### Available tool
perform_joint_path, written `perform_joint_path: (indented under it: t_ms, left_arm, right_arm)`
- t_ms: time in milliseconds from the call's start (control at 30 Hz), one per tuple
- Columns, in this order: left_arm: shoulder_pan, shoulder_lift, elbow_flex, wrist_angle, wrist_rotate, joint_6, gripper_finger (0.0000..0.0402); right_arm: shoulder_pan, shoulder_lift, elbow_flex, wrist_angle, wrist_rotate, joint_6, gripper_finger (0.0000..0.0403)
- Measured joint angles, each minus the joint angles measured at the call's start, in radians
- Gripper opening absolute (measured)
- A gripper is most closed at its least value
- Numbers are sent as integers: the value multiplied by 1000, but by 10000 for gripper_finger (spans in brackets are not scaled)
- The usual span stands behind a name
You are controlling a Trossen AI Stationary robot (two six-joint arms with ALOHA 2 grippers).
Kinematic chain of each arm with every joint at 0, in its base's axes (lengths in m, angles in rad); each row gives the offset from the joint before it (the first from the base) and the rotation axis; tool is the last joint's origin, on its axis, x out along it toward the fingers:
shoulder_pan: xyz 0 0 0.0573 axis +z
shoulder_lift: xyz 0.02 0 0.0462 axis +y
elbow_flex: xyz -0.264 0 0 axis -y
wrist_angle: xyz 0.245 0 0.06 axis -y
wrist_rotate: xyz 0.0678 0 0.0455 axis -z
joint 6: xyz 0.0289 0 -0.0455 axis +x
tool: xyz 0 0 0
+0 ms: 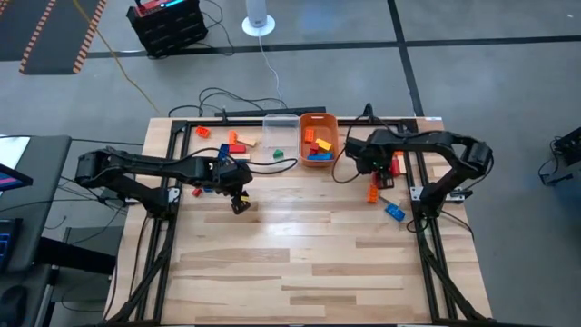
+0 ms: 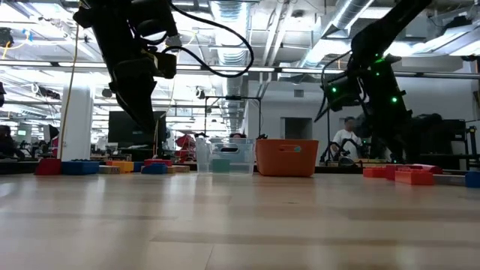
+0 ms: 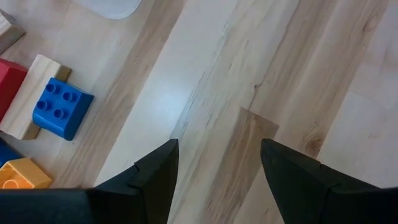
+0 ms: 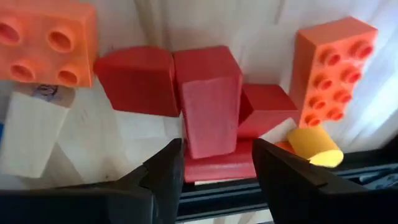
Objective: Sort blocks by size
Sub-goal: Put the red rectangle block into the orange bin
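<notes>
Blocks lie in two groups: red, orange, yellow and blue ones at the far left (image 1: pixel 234 143), and orange, red and blue ones at the right (image 1: pixel 381 195). My left gripper (image 1: pixel 241 205) hangs open and empty over bare wood (image 3: pixel 217 149), beside a blue studded block (image 3: pixel 61 107) resting on a wooden bar (image 3: pixel 31 93). My right gripper (image 1: pixel 379 168) is open above the right group. Its fingers (image 4: pixel 163 171) stand on either side of a red block (image 4: pixel 210 112) that sits among other red blocks and two orange studded blocks (image 4: pixel 333 68). Whether they touch it, I cannot tell.
A clear tub (image 1: pixel 280 130) and an orange tub (image 1: pixel 319 136) holding several blocks stand side by side at the far edge. A green block (image 1: pixel 278 154) lies inside the clear tub. The near half of the table (image 1: pixel 300 272) is bare wood. Cables run along the far edge.
</notes>
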Motion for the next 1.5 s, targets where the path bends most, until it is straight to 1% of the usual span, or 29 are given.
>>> perform_joint_path:
  t_ms: [133,300,600,800,933,1133,1200,1300,1333,1400,1500]
  left_arm:
    - [0,0,0,0,0,0,222]
    - [0,0,0,1,0,0,222]
    - [0,0,0,0,0,0,222]
    - [0,0,0,0,0,1,222]
    - [1,0,0,0,0,1,222]
    - [1,0,0,-1,0,0,222]
    - [1,0,0,-1,0,0,222]
    - [1,0,0,0,0,0,222]
    - [1,0,0,0,0,0,222]
    - [1,0,0,0,0,0,222]
    - [-2,0,0,-1,0,0,222]
  right_arm:
    - [2,0,-41,59,2,-34,221]
    - [2,0,-45,95,7,-43,215]
    - [14,23,-43,98,-4,-49,150]
    - [52,31,-26,100,16,-46,140]
    - [70,-3,32,107,-6,-27,123]
    - [80,-62,101,86,-6,-20,78]
    - [82,-79,108,114,-41,13,67]
    - [79,-87,108,159,-159,43,68]
    - [76,-86,108,169,-180,58,72]
    - [65,-76,108,183,-191,83,89]
    - [37,-57,108,187,-198,107,129]
